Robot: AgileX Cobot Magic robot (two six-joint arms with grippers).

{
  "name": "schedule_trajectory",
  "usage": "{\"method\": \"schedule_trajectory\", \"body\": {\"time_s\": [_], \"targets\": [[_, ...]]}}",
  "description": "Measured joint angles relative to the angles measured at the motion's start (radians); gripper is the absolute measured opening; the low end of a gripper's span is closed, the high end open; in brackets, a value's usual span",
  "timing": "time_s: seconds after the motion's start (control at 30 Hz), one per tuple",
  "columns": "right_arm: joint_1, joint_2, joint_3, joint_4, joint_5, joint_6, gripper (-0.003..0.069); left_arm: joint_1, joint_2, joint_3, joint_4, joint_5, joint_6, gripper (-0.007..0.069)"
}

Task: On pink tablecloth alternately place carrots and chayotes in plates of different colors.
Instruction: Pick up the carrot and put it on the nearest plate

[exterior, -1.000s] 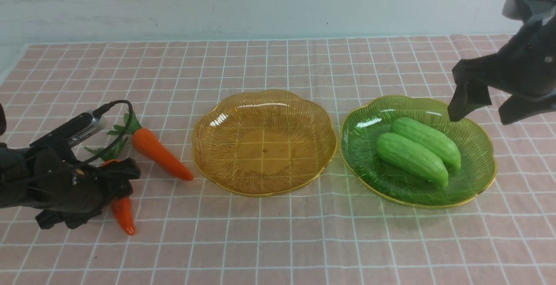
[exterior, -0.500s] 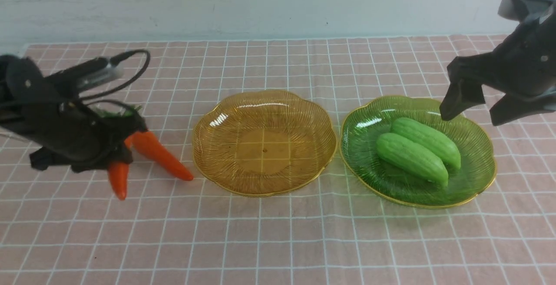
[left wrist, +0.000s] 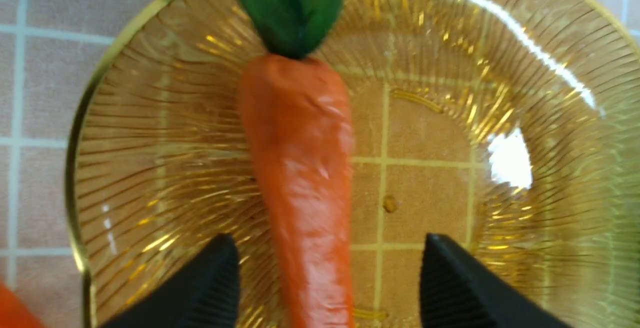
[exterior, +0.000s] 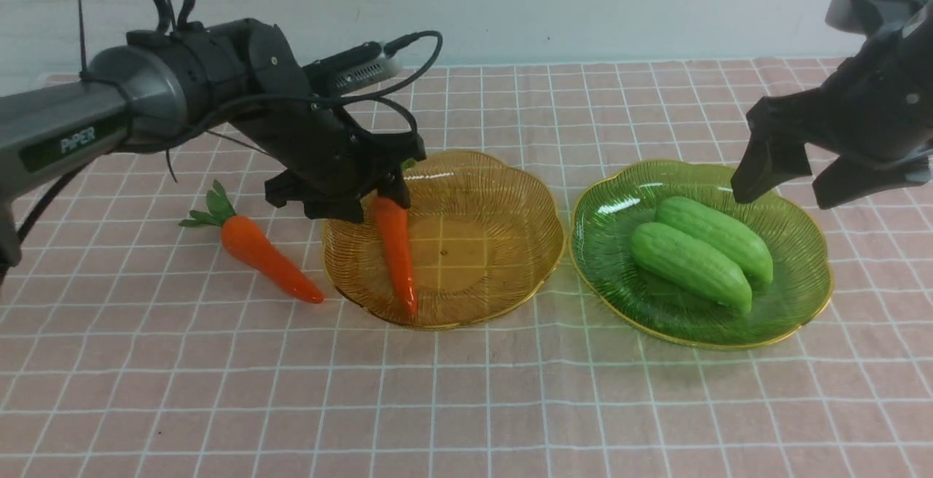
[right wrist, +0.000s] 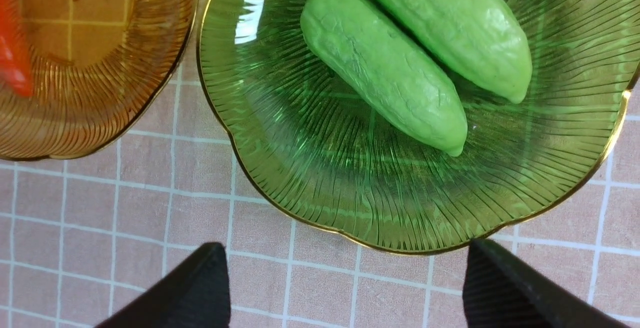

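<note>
One carrot (exterior: 394,248) lies in the amber plate (exterior: 496,194), leaves toward the back and tip at the front rim. My left gripper (exterior: 357,201) hovers just over its leafy end, open. In the left wrist view the carrot (left wrist: 300,168) runs between the spread fingers without touching either. A second carrot (exterior: 266,259) rests on the pink tablecloth (exterior: 466,405) left of that plate. Two chayotes (exterior: 689,265) (exterior: 718,237) lie side by side in the green plate (exterior: 802,296). My right gripper (exterior: 791,190) hangs open and empty above that plate's far right rim.
The two plates sit almost touching at the middle of the cloth. A pale wall stands behind the table's far edge. The left arm reaches in from the left over the loose carrot.
My left gripper lifted a carrot from the cloth at the left, carried it right over the amber plate and opened; the carrot now lies in the plate. The right gripper barely moved.
</note>
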Motion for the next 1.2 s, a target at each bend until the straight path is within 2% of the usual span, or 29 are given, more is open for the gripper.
{"method": "schedule_trajectory", "body": {"time_s": [0.07, 0.2, 0.37, 0.4, 0.47, 0.63, 0.7, 0.77, 0.8, 0.87, 0.97, 1.03, 1.2], "targets": [[0.0, 0.0, 0.0, 0.0, 0.0, -0.003, 0.0569, 0.007, 0.01, -0.014, 0.007, 0.021, 0.0, 0.0472], [0.0, 0.0, 0.0, 0.0, 0.0, -0.004, 0.0569, 0.06, 0.012, -0.039, 0.05, 0.08, -0.02, 0.0528], [0.0, 0.0, 0.0, 0.001, 0.0, -0.004, 0.0569, 0.201, 0.023, -0.057, 0.118, 0.201, -0.145, 0.0531], [0.0, 0.0, 0.0, 0.001, 0.0, -0.004, 0.0569, 0.201, 0.023, -0.057, 0.118, 0.201, -0.15, 0.0531], [0.0, 0.0, 0.0, 0.001, 0.0, -0.004, 0.0569, 0.233, 0.067, -0.057, 0.125, 0.198, -0.215, 0.051], [0.0, 0.0, 0.0, 0.001, 0.0, -0.004, 0.0569, 0.235, 0.138, -0.057, 0.12, 0.168, -0.23, 0.0468], [0.0, 0.0, 0.0, 0.001, 0.0, -0.005, 0.0569, 0.235, 0.156, -0.058, 0.118, 0.177, -0.23, 0.0426], [0.0, 0.0, 0.0, 0.001, 0.0, -0.005, 0.0569, 0.235, 0.155, -0.064, 0.109, 0.191, -0.215, 0.036], [0.0, 0.0, 0.0, 0.001, 0.0, -0.005, 0.0569, 0.236, 0.155, -0.082, 0.11, 0.222, -0.181, 0.0277], [0.0, 0.0, 0.0, 0.003, 0.0, -0.001, 0.0568, 0.236, 0.155, -0.135, 0.121, 0.259, -0.123, 0.0216], [0.0, 0.0, 0.0, 0.015, 0.0, 0.009, 0.0548, 0.221, 0.137, -0.26, 0.136, 0.318, -0.065, 0.0188], [0.0, 0.0, 0.0, 0.02, 0.0, 0.01, 0.0509, 0.18, 0.129, -0.322, 0.133, 0.34, -0.053, 0.0188], [0.0, -0.007, 0.0, 0.018, 0.0, -0.002, 0.0414, 0.066, 0.136, -0.348, 0.125, 0.352, -0.049, 0.0194]]}}
